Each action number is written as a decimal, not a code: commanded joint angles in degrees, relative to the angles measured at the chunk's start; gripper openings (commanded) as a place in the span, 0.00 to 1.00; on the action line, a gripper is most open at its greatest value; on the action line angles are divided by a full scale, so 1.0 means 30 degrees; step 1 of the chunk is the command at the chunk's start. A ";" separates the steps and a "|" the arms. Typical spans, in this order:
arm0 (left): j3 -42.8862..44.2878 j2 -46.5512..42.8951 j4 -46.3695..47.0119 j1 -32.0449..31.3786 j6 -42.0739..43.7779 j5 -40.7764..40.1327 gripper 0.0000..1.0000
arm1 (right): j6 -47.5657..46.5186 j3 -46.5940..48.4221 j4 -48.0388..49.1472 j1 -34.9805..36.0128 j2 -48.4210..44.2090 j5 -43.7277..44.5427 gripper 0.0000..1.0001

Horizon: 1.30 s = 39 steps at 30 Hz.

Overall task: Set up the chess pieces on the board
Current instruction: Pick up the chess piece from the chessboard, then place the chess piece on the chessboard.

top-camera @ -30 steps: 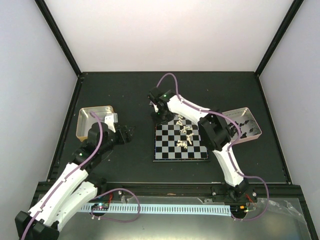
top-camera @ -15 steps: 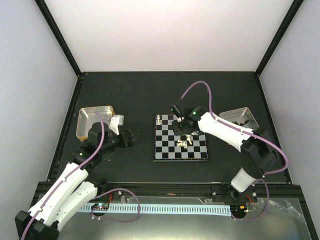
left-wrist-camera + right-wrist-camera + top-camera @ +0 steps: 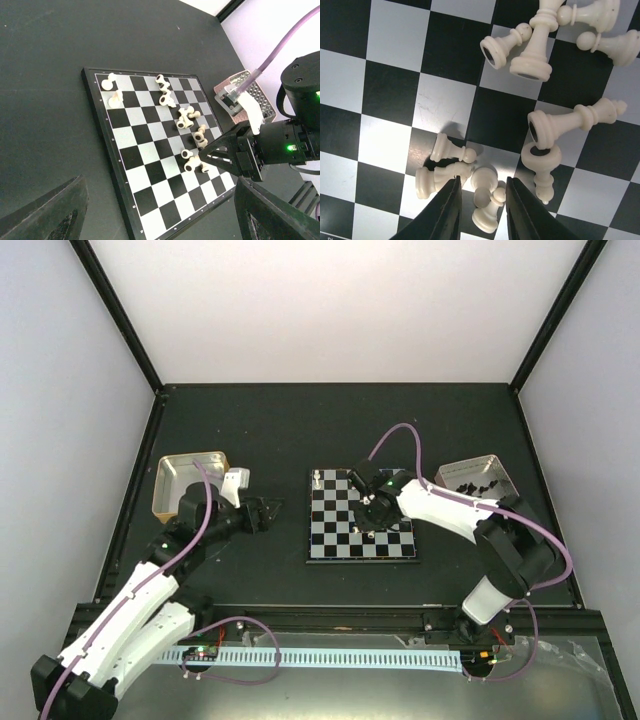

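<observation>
The board (image 3: pixel 335 535) lies flat, an 8x8 grid of black and pale-grey squares inside a thin dark rim. The cream-white chess pieces (image 3: pixel 537 47) are scattered loosely across its squares. Most are toppled on their sides, and several touch one another.

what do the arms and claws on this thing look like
Both arms have white shells with black joints: the left arm and the right arm. A purple cable loops along each. Each claw is black with two wedge-shaped fingers: left claw, right claw. A green light glows on the right wrist.
</observation>
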 commanded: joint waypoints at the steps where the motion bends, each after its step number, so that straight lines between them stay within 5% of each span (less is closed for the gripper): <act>1: 0.0570 0.0172 0.0778 -0.0149 -0.0067 -0.0701 0.81 | -0.0235 0.0116 0.0736 0.0006 0.0382 -0.0108 0.23; 5: 0.0632 0.0367 0.0639 -0.0149 0.0136 -0.0820 0.81 | -0.0207 0.0423 0.0409 0.0007 0.0622 0.0348 0.13; 20: 0.0723 -0.0082 -0.0070 -0.0149 0.0277 -0.1478 0.81 | -0.0063 0.1460 -0.0900 0.0012 0.0801 0.0601 0.05; 27: 0.0553 -0.0984 -0.0517 -0.0149 0.0374 -0.2914 0.81 | -0.0378 0.4334 -0.1608 -0.0056 0.1411 0.0616 0.05; 39: 0.0226 -0.1590 -0.0424 -0.0118 0.0413 -0.4224 0.82 | -0.4565 1.1955 -0.1380 -0.0381 0.7963 -0.0504 0.07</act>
